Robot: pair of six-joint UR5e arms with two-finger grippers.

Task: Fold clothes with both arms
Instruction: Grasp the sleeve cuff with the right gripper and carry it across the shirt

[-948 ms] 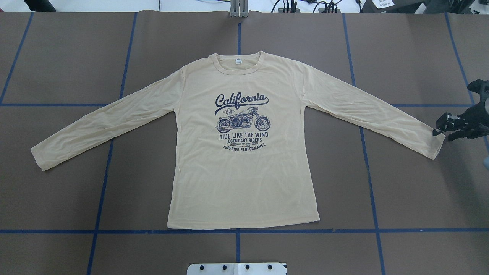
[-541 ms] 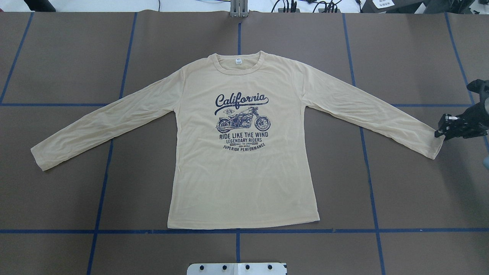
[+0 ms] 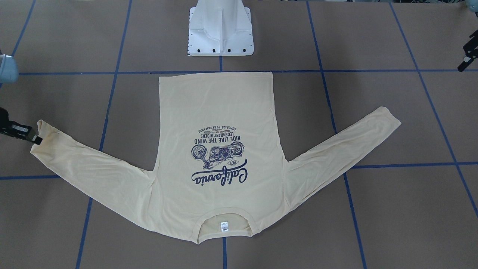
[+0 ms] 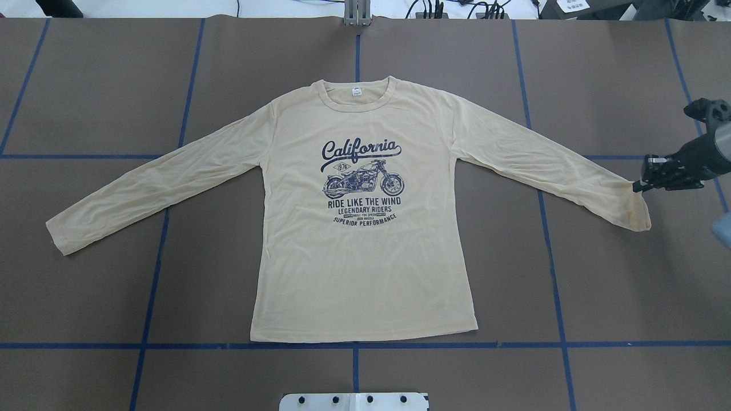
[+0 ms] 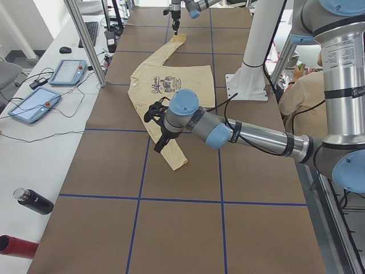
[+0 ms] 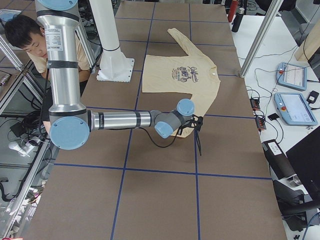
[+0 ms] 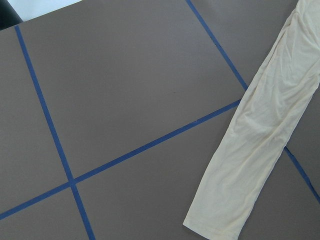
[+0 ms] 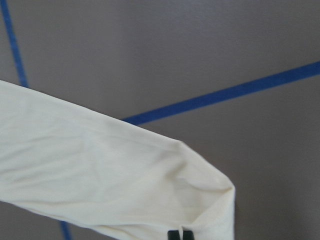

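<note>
The cream-yellow long-sleeved T-shirt (image 4: 365, 257) lies flat, print up, with its neck away from the robot's base; it also shows in the front-facing view (image 3: 216, 112). My right gripper (image 4: 638, 186) is shut on the far corner of the right sleeve's cuff (image 4: 634, 208) and holds it slightly raised. The right wrist view shows the cloth (image 8: 200, 200) pinched at the fingertips (image 8: 173, 234). The left sleeve (image 4: 63, 234) lies flat and untouched. My left gripper (image 3: 464, 63) hangs high, off the sleeve's end; it is open. The left wrist view shows that sleeve (image 7: 250, 165) from above.
The white pedestal (image 3: 220, 37) stands just behind the shirt's hem. Blue tape lines (image 4: 354, 345) cross the brown table. Tablets (image 5: 68, 71) and bottles (image 5: 31, 201) lie on a side bench. A person (image 6: 25, 35) sits behind the robot.
The right gripper shut on the right cuff, then moved inward and away from the base. The cuff's corner came with it and rose a little. The rest of the shirt stayed put.
</note>
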